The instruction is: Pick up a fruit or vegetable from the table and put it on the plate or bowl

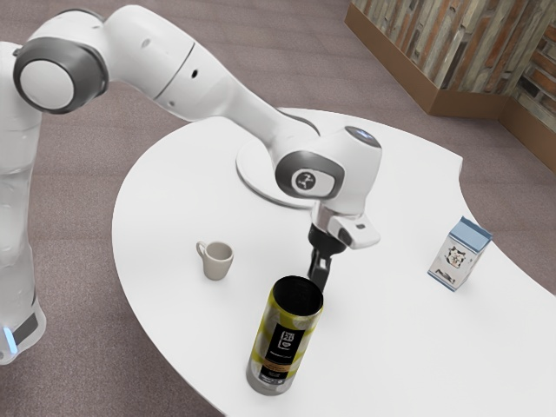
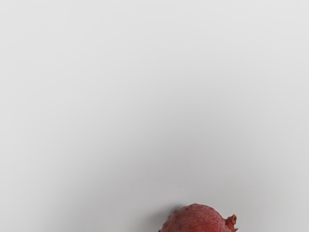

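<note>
A dark red, rough-skinned fruit (image 2: 198,220) with a small crown lies on the white table (image 2: 145,96), just under my hand in the wrist view. In the exterior view my black gripper (image 1: 321,274) points straight down at the table, right behind the top of a tall can, and its lower end is hidden by that can. A white plate (image 1: 256,174) lies flat at the far side of the table, partly covered by my forearm.
The tall yellow-and-black can (image 1: 284,334) stands open-topped near the front edge, touching the line of sight to my gripper. A small beige cup (image 1: 215,259) sits toward the exterior view's left. A blue-and-white milk carton (image 1: 460,253) stands at the right.
</note>
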